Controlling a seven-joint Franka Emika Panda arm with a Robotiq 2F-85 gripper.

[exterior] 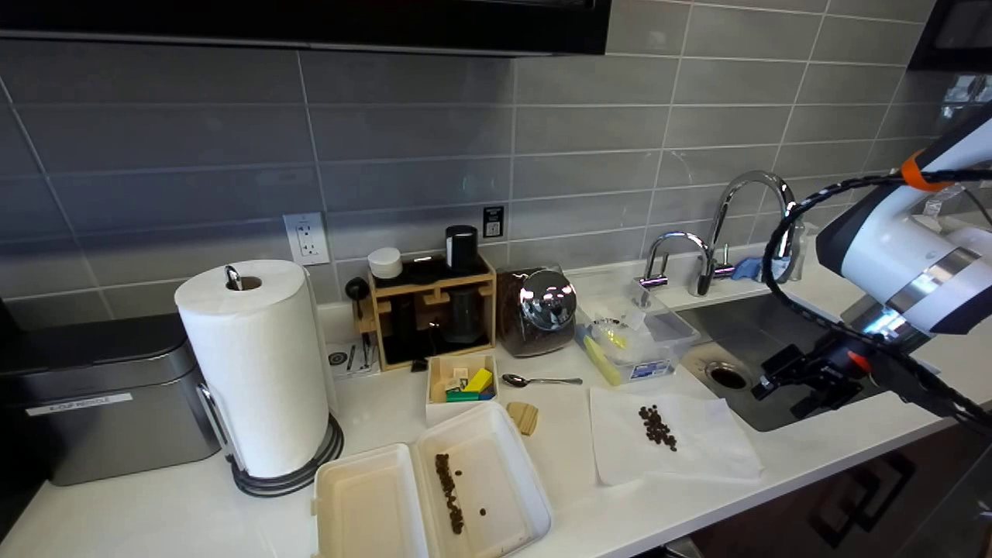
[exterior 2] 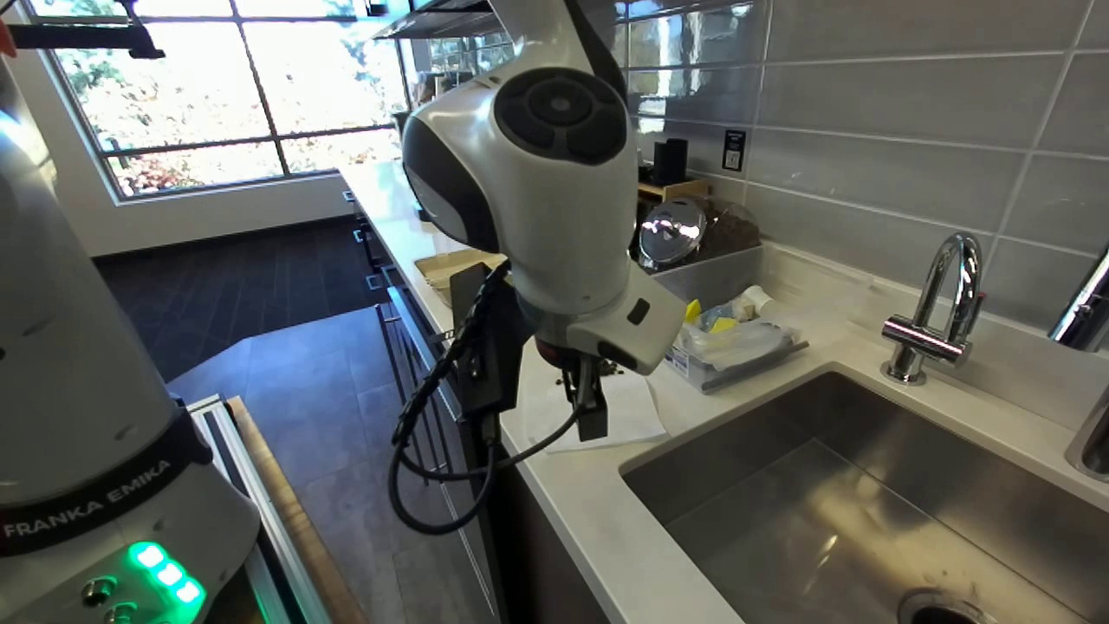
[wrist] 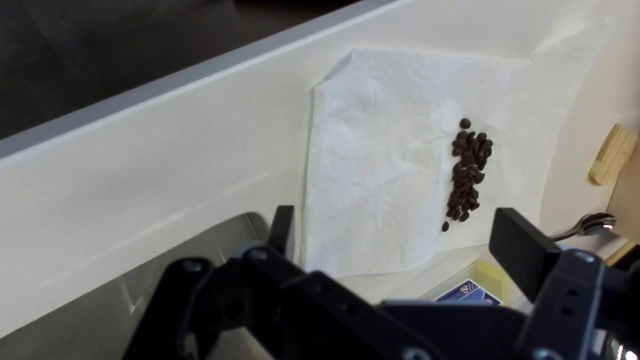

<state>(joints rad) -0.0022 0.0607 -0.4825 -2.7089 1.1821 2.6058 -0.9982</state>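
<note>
My gripper [wrist: 395,225] is open and empty, its two black fingers spread wide. In an exterior view the gripper [exterior: 783,397] hangs over the sink's near side, beside the paper sheet. A white paper sheet [wrist: 370,175] lies flat on the counter below and beyond the fingers. A narrow pile of dark brown beans [wrist: 466,175] rests on it; the beans [exterior: 657,428] also show in an exterior view. A white open clamshell box [exterior: 496,480] holds a row of similar dark pieces [exterior: 448,496] and a few strays. A metal spoon [exterior: 542,380] and a wooden piece [exterior: 523,417] lie nearby.
A steel sink [exterior 2: 823,503] with faucets [exterior 2: 940,321] adjoins the sheet. A clear plastic bin [exterior: 673,345], a lidded glass jar [exterior: 535,325], a wooden rack [exterior: 488,310], a small block box [exterior: 446,413] and a paper towel roll [exterior: 256,372] stand along the counter.
</note>
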